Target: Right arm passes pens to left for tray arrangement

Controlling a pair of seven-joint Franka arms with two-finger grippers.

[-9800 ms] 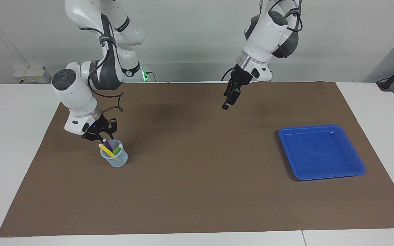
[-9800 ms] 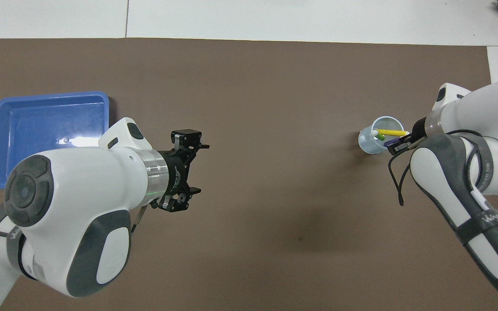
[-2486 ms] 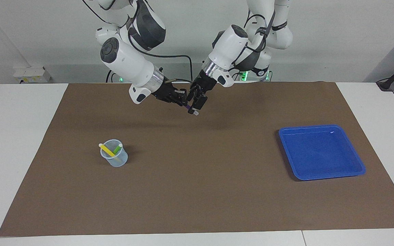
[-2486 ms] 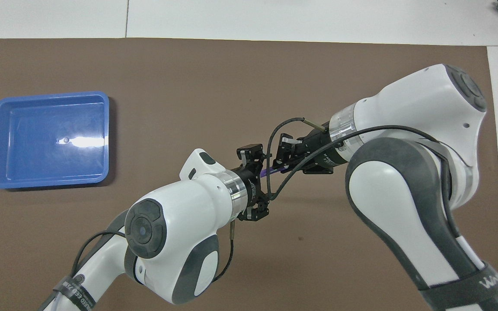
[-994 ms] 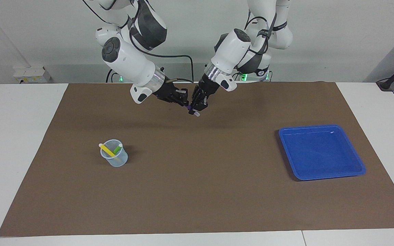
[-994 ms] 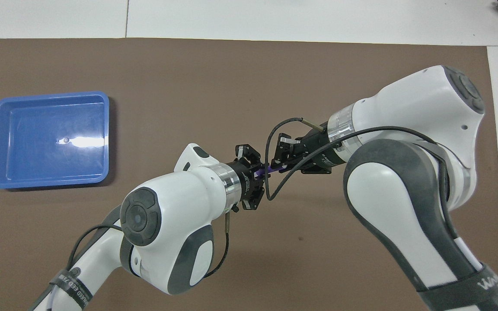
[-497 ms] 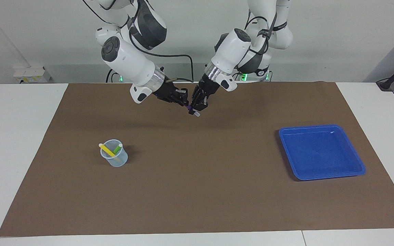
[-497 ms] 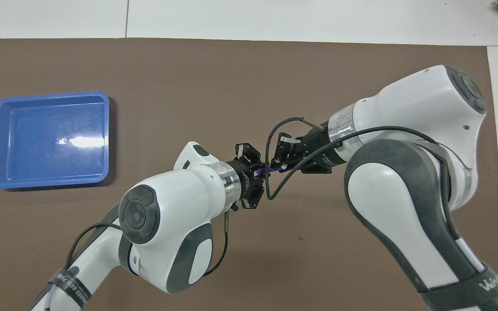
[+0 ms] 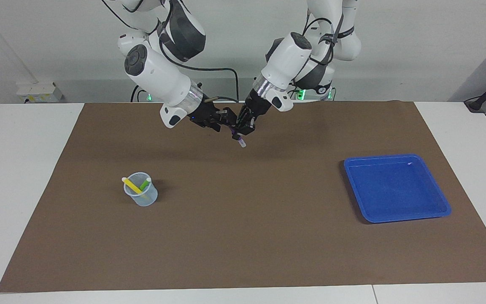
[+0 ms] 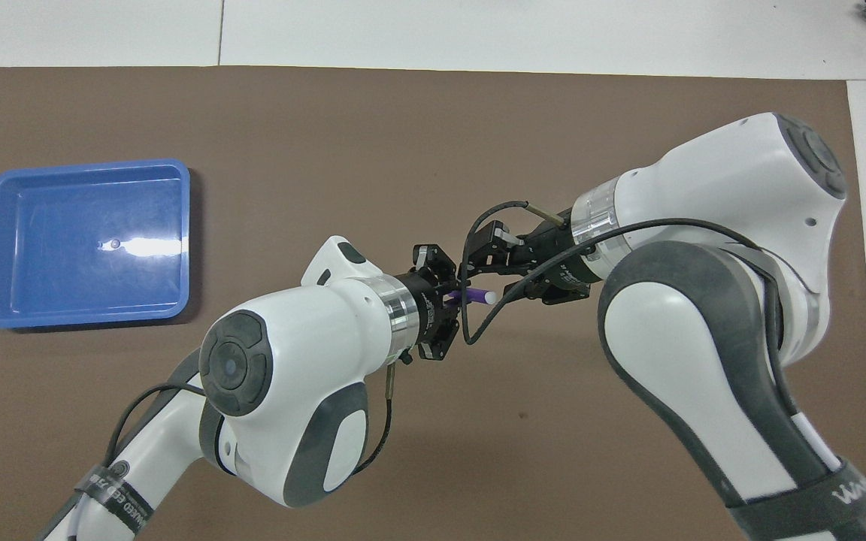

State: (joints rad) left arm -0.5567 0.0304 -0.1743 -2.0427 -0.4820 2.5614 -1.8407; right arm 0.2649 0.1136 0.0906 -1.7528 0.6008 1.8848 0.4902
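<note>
Left gripper (image 9: 243, 128) is clamping the purple pen (image 10: 470, 294) mid-air for the handoff. Right gripper (image 10: 495, 272) is sitting open beside it, gripping nothing, so the tray (image 9: 437, 213) run looks next.

The purple pen (image 9: 238, 138) is up in the air over the mat's middle, pinched by the left gripper (image 9: 243, 129), pale tip angled down. The right gripper (image 9: 222, 119) sits just beside it, jaws spread, looks like it's off the pen. The yellow pen (image 9: 132, 185) and green pen (image 9: 144, 184) lean in the cup. The blue tray (image 9: 396, 188) lies flat toward the left arm's end.
</note>
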